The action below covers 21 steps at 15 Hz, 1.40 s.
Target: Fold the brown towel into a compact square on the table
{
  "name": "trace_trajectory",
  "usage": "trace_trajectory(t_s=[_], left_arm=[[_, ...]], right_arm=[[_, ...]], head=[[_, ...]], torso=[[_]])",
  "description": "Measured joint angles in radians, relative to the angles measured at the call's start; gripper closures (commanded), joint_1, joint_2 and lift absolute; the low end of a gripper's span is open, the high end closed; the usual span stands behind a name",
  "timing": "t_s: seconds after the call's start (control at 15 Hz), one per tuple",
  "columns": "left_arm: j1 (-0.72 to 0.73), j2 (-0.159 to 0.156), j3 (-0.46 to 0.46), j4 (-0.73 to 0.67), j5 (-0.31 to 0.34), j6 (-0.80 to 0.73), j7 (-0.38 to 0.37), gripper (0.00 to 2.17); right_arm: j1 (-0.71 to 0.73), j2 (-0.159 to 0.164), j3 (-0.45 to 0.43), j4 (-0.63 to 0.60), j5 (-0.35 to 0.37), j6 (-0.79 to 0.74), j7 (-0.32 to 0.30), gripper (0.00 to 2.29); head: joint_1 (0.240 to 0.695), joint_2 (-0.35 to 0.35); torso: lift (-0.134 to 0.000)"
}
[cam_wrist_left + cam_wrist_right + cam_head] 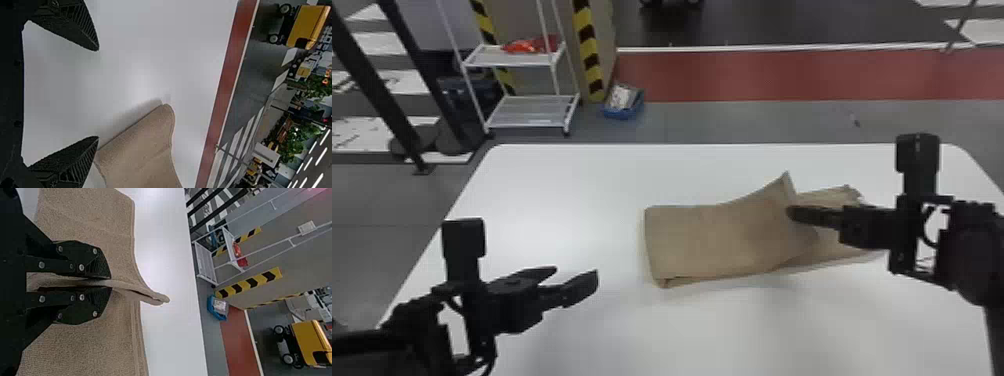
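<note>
We have the towel (707, 242) on the table (567, 175), folded over in layers, a flap across its right part rising to a raised corner on the far side. A ridge of this cloth runs up between the jaws of our right gripper (793, 214), and its end juts out past the fingertips. Cloth also spreads below on both sides of that gripper. Our left gripper (576, 271) is over the table, to the left of the towel and apart from it, near the table's left side.

Our right jaws are closed down to a narrow slit, pinching the ridge of towel between them. Our left jaws stand wide apart, with the table's white top in view between them.
</note>
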Motion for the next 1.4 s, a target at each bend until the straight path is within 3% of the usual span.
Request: trace_trajectory(t_s=[0.2, 0.33, 0.47, 0.73, 1.0, 1.2, 1.4], left_arm=[[0.000, 0.000, 0.003, -0.002, -0.002, 0.002, 0.001, 0.08], [0.000, 0.001, 0.006, -0.004, -0.002, 0.003, 0.000, 0.08], [0.009, 0.001, 0.006, -0.010, -0.001, 0.003, -0.004, 0.08], [0.023, 0.000, 0.008, -0.019, -0.002, 0.003, -0.005, 0.08], [0.047, 0.001, 0.027, -0.037, 0.004, 0.002, -0.012, 0.08], [0.061, 0.000, 0.026, -0.043, 0.005, 0.000, -0.013, 0.08], [0.068, 0.000, 0.022, -0.045, 0.005, -0.001, -0.013, 0.08]], right_arm=[[-0.001, -0.004, -0.063, -0.044, -0.038, 0.024, 0.006, 1.00], [0.008, -0.023, -0.134, -0.080, -0.074, 0.049, 0.007, 1.00], [0.021, -0.035, -0.163, -0.051, -0.082, 0.029, 0.008, 1.00], [-0.012, -0.048, -0.170, 0.021, -0.086, -0.009, 0.049, 1.00], [-0.047, -0.092, -0.225, 0.041, -0.095, 0.003, 0.071, 1.00], [-0.048, -0.097, -0.206, 0.161, -0.081, -0.073, 0.086, 1.00], [-0.065, -0.097, -0.203, 0.199, -0.076, -0.102, 0.089, 1.00]], head=[[0.695, 0.048], [0.695, 0.006], [0.695, -0.016], [0.695, -0.021], [0.695, -0.059], [0.695, -0.058], [0.695, -0.060]], torso=[[-0.123], [-0.123], [-0.123], [-0.123], [-0.123], [-0.123], [-0.123]])
